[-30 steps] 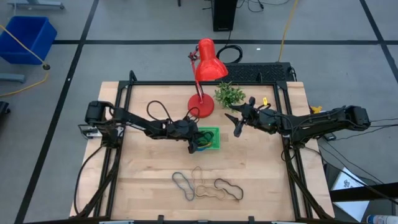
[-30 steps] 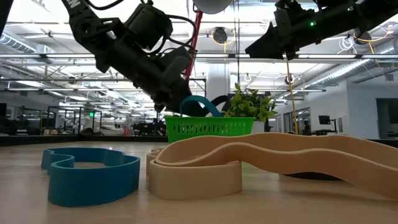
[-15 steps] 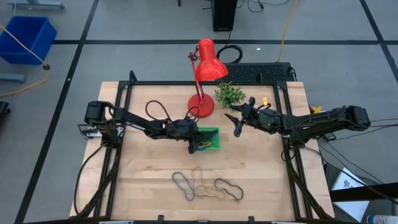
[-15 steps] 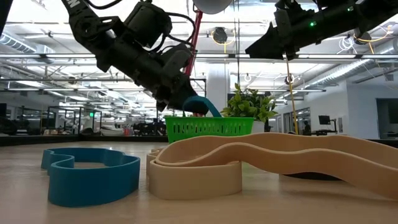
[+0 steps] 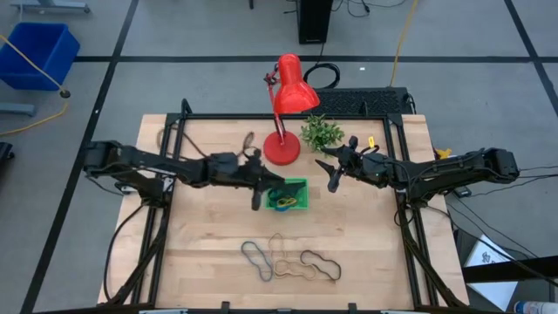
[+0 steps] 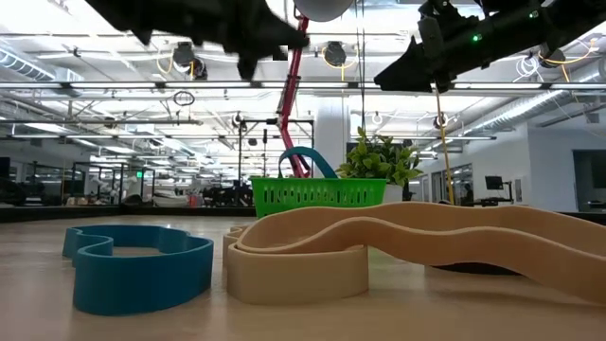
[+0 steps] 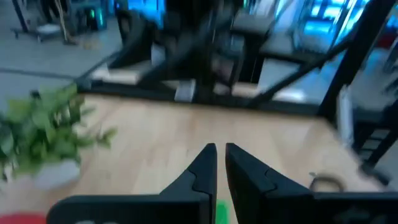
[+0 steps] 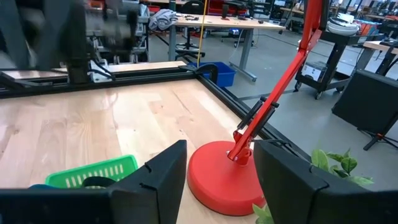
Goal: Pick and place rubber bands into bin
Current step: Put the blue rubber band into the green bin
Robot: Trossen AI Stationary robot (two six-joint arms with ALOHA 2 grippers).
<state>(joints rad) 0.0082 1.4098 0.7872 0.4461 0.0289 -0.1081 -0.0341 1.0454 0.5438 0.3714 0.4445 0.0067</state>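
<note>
The green bin stands mid-table, just near the red lamp's base; it also shows in the low view and the right wrist view. Blue, yellow and black rubber bands lie in it, and a blue loop arches above its rim. More bands lie flat toward the near edge: a dark one, a tan one and a black one. My left gripper is shut and empty, raised over the bin; the left wrist view shows its fingertips nearly together. My right gripper is open and empty, raised to the right of the bin.
The red lamp and a small green plant stand at the far side, close behind the bin. A black frame edges the table. In the low view a blue band and a tan band lie close to the camera.
My left gripper has let go of the black band and risen above the bin. The band has stayed in the bin, lying below the rim. My right arm has kept still.
</note>
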